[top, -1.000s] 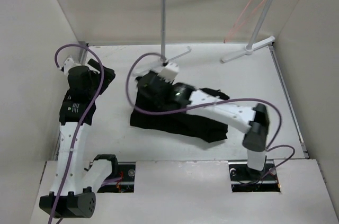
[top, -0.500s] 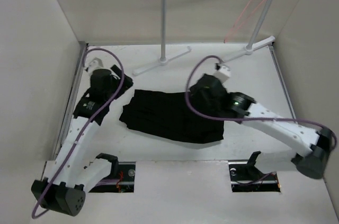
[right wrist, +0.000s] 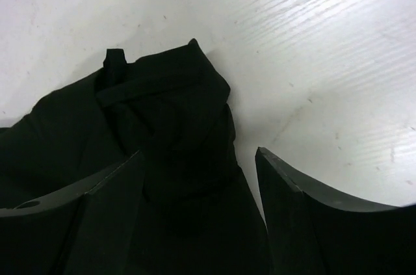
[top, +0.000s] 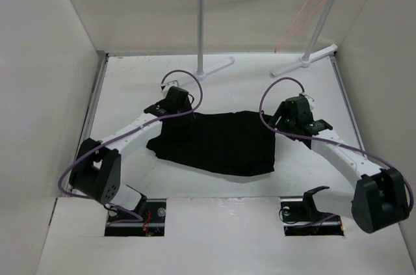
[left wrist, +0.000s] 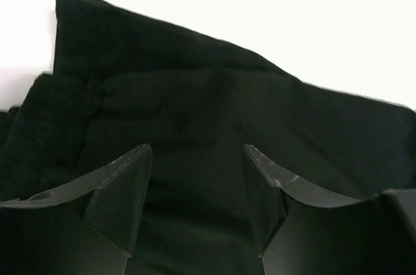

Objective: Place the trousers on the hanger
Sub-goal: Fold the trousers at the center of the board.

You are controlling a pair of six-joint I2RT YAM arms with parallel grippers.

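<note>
Progress: early, by my reading. Trousers (top: 214,142) lay in a flat, folded dark heap at mid-table, nearer the near edge than the far. Nothing lifted. Hanger (top: 305,12) hung from the right end of the rack (top: 201,28) bar, over the far right corner, with nothing on it and well apart from the cloth. All left to do: grasp, lift, carry to the far right corner, and drape over the hanger.

Left gripper (left wrist: 196,158): jaws apart, nothing clamped. In the left wrist view, the two fingers (left wrist: 123,184) stood low over black cloth, with fabric filling the gap between and beyond them. Contact with the cloth could not be told. In the top view this gripper (top: 170,116) sat at the heap's far left corner.

Right gripper (right wrist: 199,158): jaws likewise apart, holding nothing. The fingers straddled a bunched corner of the trousers (right wrist: 162,106); a small tab, possibly a belt loop, stuck up at its tip. One finger was over cloth and the other over bare table (right wrist: 325,41). Whether either touched could not be told. In the top view it (top: 278,119) sat at the heap's far right corner.

Judgement: both arms were set to pinch the far edge of the heap, one at each end. No grip was made yet. The cloth was slack and creased and lay in more than one layer, so a pinch may take only the top one.
</note>
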